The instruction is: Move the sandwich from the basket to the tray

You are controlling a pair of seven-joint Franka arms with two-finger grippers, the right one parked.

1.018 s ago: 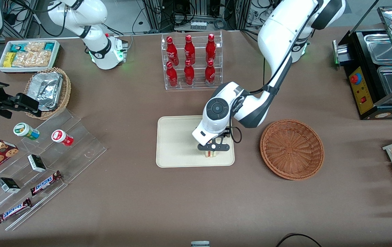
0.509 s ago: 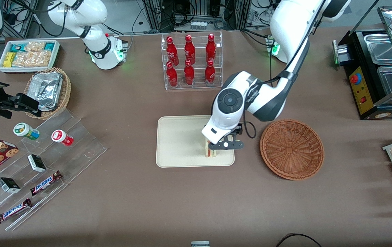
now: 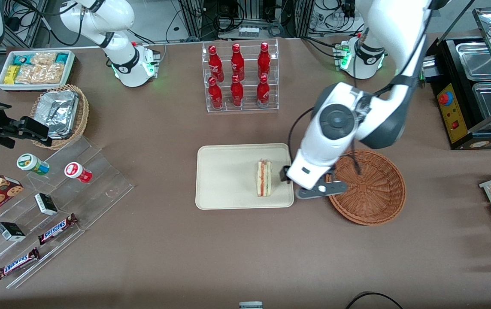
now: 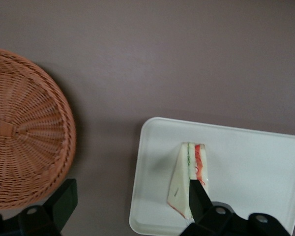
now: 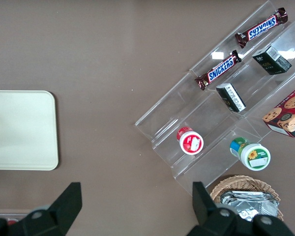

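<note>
Item: sandwich [image 3: 264,178], delivered to tray [image 3: 224,180].
End effector [image 3: 320,189] spread wide, holding nothing, raised between tray and empty basket [image 3: 370,189]. Placement looks complete; nothing evidently left.

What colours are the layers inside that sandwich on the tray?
Red-pink and green between white bread on the sandwich, clearest in the left wrist view.

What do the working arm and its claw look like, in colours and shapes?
The left arm has glossy white rounded shells with dark grey joints and a black cable. Its claw, raised between tray and basket, has a dark bar and black fingers.
</note>
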